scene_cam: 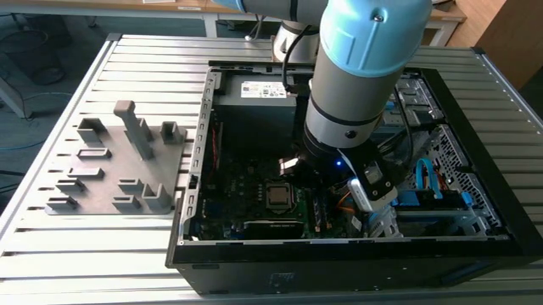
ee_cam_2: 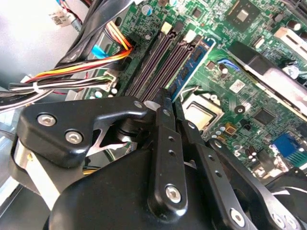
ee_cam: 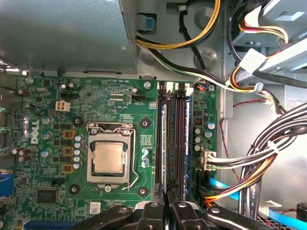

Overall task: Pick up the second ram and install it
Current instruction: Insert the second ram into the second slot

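Note:
The second ram (ee_cam: 163, 143), a thin stick with a bluish edge (ee_cam_2: 194, 62), stands upright in the motherboard slot closest to the CPU socket (ee_cam: 109, 157). Another thin stick (ee_cam: 190, 143) sits in the outermost slot. My gripper (ee_cam: 168, 203) hangs low over the near end of the slots, its black fingers pressed together with nothing visible between them. In the second wrist view the gripper (ee_cam_2: 164, 96) has its tips right beside the end of the second ram; I cannot tell if they touch it. The arm's wrist (scene_cam: 348, 121) reaches down into the open computer case (scene_cam: 339, 254).
The grey holder block (scene_cam: 119, 165) lies on the slatted table at the exterior view's left of the case. The power supply (ee_cam: 62, 33) borders the board. Bundles of coloured cables (ee_cam: 268, 158) crowd the side beyond the outermost slot. A graphics card (scene_cam: 271, 225) sits near the case front.

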You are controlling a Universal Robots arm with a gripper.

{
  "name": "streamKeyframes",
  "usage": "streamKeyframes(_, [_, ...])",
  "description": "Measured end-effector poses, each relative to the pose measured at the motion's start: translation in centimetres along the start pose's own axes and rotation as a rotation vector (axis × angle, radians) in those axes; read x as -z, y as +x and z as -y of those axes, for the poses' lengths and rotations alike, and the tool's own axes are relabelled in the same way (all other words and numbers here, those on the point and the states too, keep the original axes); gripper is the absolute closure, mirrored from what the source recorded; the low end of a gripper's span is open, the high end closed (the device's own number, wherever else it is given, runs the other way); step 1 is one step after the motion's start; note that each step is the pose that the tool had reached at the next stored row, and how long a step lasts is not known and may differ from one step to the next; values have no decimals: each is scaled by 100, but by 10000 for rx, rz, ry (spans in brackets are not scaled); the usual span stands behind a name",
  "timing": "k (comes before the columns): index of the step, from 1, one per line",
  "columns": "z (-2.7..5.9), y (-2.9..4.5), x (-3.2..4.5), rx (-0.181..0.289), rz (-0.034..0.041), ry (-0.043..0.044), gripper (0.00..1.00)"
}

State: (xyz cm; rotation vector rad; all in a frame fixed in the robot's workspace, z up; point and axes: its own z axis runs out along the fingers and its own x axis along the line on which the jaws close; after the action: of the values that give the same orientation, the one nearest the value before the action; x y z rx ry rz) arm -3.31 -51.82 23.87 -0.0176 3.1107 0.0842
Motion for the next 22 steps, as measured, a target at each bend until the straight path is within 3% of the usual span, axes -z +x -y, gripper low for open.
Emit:
streamKeyframes(9, [-108, -1, -9, 1, 0, -1, 86])
streamKeyframes(22, [-170, 56, -16, 73, -1, -3, 86])
